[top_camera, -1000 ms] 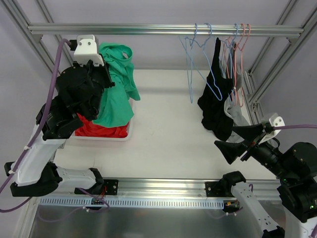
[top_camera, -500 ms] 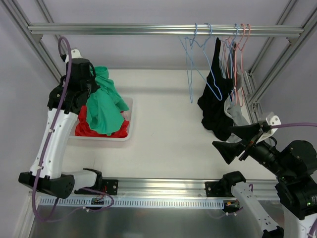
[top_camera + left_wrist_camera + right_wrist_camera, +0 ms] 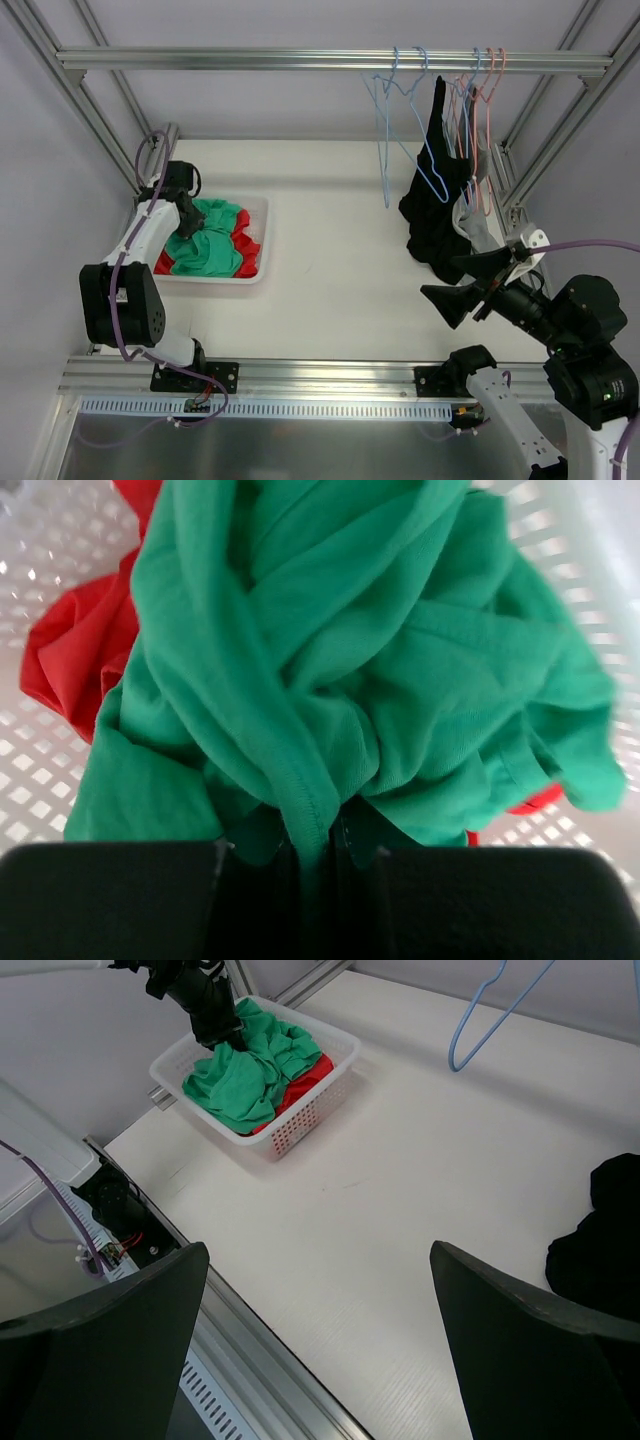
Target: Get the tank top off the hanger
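- Left gripper [image 3: 315, 845] fingers clamped on green tank top [image 3: 400, 680] in basket [image 3: 215, 279], tips buried in cloth
- Red garment [image 3: 65, 650] mostly covered
- Right gripper [image 3: 315, 1260] fingers wide, holding nothing

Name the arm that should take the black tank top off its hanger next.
Right. The right gripper is open and close to the black tank top, which hangs on that arm's side. The left gripper is shut on the green garment in the basket, across the table.
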You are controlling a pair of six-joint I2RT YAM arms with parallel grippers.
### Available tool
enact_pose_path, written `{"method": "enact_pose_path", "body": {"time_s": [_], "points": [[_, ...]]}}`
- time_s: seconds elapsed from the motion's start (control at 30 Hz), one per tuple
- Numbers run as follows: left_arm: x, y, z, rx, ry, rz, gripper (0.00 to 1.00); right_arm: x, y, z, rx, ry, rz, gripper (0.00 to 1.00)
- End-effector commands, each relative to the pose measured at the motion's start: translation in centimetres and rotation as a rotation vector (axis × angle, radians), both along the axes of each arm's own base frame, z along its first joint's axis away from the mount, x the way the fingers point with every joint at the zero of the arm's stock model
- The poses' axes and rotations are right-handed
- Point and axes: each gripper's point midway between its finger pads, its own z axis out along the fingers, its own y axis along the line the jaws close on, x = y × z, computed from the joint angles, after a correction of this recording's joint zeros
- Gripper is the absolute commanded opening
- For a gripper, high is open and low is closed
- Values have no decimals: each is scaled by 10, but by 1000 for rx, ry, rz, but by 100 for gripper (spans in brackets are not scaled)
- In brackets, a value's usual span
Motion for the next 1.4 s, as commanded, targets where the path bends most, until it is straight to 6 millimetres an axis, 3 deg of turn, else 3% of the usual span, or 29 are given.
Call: {"method": "enact_pose_path", "body": {"time_s": [0.0,0.1,0.17,0.2,0.27,0.33,0.37,0.4,0.53,0.57,0.6,0.63,0.8,0.83,0.87,0.9,0.97,1.0,1.07,1.1,1.2,1.37], "points": [[-8,-8,-25,-74,-10,104,0,2,7,9,35,-36,37,100],[-17,-7,-49,-72,53,128,0,11,8,4,33,-15,18,99],[-17,-8,-53,-79,62,133,0,24,0,-2,35,40,-70,100],[-17,-8,-50,-80,52,134,0,39,-9,-4,25,65,-152,99],[-17,-7,-40,-78,19,147,0,49,-12,-4,15,87,-189,100],[-14,-5,-18,-72,-50,141,4,60,-15,2,-2,98,-223,100],[-13,-5,-8,-69,-77,132,22,64,-17,6,-12,95,-238,99],[-12,-4,13,-65,-137,120,32,68,-24,18,-26,62,-279,99],[-13,-2,71,-46,-304,91,66,105,-40,27,-117,84,-404,100],[-16,-2,92,-45,-360,83,82,113,-44,29,-135,87,-432,99],[-18,-2,100,-41,-381,71,95,119,-45,33,-156,84,-440,99],[-21,-4,110,-44,-405,60,99,130,-45,40,-171,88,-451,100],[-53,-9,181,-8,-570,-41,99,165,-55,59,-229,80,-511,99],[-59,-11,194,-3,-601,-69,99,168,-56,73,-236,49,-509,100],[-70,-19,219,2,-667,-135,99,184,-57,66,-266,84,-524,99],[-76,-25,230,0,-699,-183,99,190,-58,66,-281,90,-526,99],[-90,-40,256,-8,-776,-288,99,199,-61,76,-303,69,-531,86],[-96,-59,262,-37,-792,-416,99,213,-63,71,-320,85,-540,82],[-106,-74,265,-50,-810,-531,99,222,-65,80,-330,66,-546,74],[-112,-87,264,-87,-813,-601,99,233,-68,74,-342,86,-555,73],[-124,-99,252,-106,-805,-689,99,252,-66,72,-352,98,-543,62],[-141,-106,238,-85,-796,-781,99,275,-67,61,-387,117,-551,59]]}}
